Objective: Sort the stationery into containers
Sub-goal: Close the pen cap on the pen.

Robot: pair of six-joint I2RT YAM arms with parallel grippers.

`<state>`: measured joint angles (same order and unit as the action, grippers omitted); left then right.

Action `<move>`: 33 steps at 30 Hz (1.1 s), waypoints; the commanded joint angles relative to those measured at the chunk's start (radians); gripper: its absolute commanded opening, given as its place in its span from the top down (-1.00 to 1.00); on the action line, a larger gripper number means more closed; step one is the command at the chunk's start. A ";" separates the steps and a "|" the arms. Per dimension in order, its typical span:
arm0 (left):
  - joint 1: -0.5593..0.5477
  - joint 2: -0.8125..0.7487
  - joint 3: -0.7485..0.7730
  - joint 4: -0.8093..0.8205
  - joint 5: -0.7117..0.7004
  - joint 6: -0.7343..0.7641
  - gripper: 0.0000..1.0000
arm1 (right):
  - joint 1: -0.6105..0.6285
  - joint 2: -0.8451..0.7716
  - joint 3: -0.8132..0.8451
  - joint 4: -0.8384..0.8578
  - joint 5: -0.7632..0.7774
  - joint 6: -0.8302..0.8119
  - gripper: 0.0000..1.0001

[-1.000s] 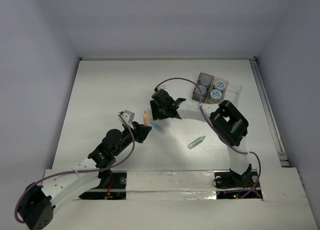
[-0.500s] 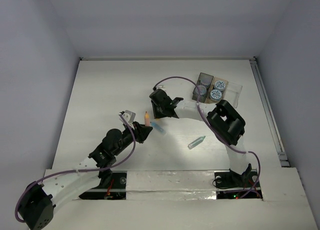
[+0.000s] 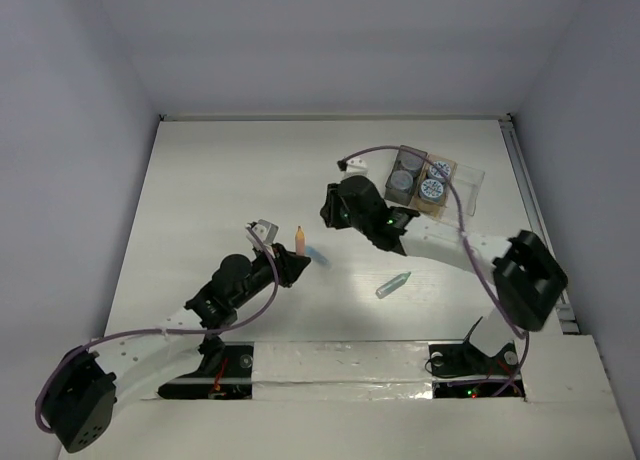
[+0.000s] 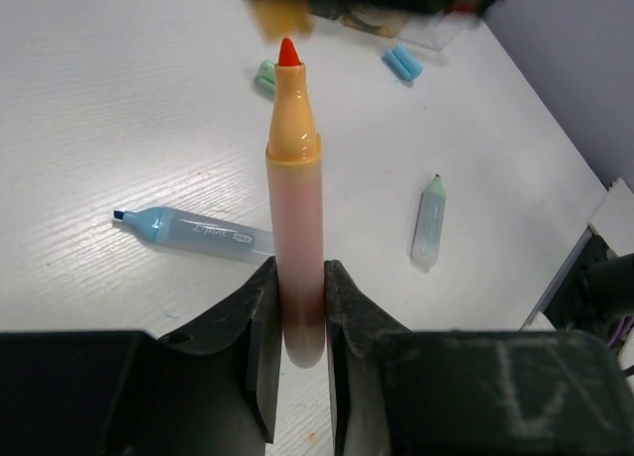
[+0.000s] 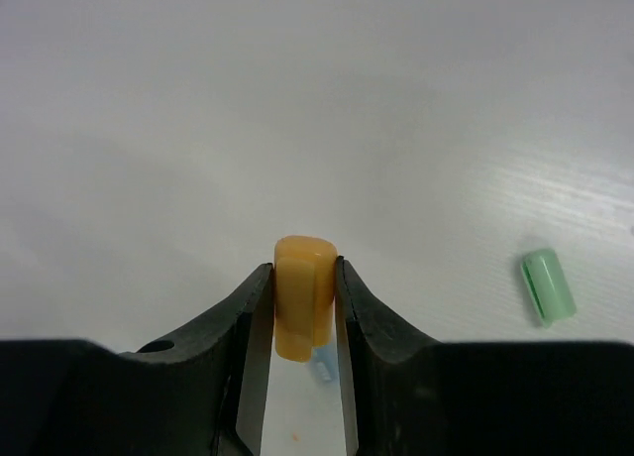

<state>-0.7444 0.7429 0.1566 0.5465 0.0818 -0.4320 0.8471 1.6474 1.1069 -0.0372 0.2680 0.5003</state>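
Observation:
My left gripper (image 3: 288,264) (image 4: 295,280) is shut on an uncapped orange marker (image 4: 295,218), held upright with its red tip up (image 3: 299,239). My right gripper (image 3: 333,208) (image 5: 302,278) is shut on the marker's orange cap (image 5: 302,292), held above the table just beyond the tip. A light blue uncapped marker (image 4: 193,233) (image 3: 316,252) lies beside the left gripper. A mint green marker (image 3: 393,285) (image 4: 428,221) lies to the right. The trays stand at the back right: dark grey (image 3: 410,157) with two grey-topped jars (image 3: 401,183), tan (image 3: 447,164) with two blue-white jars (image 3: 432,189), and clear (image 3: 470,185).
A loose mint green cap (image 5: 548,285) (image 4: 265,76) and a light blue cap (image 4: 401,62) lie on the white table near the right gripper. Grey walls close in the table on three sides. The right arm's elbow (image 3: 527,278) hangs near the right edge.
My right gripper has drawn back and to the right, away from the orange marker's tip, and its elbow swung out right. My left gripper shifted slightly right with the marker.

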 commanded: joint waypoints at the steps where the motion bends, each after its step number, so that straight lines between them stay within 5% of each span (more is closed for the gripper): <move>1: 0.004 0.035 0.052 0.110 0.047 -0.020 1.00 | 0.010 -0.159 -0.044 0.223 0.034 0.024 0.83; 8: 0.004 0.122 0.106 0.158 0.076 -0.019 1.00 | 0.010 -0.265 -0.134 0.427 -0.036 0.138 0.85; 33: 0.004 0.135 0.158 0.135 0.058 0.033 1.00 | 0.090 -0.201 -0.099 0.395 -0.063 0.147 0.85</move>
<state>-0.7444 0.8864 0.2665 0.6365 0.1379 -0.4194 0.9222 1.4483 0.9859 0.3225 0.1848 0.6514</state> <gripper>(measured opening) 0.149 0.332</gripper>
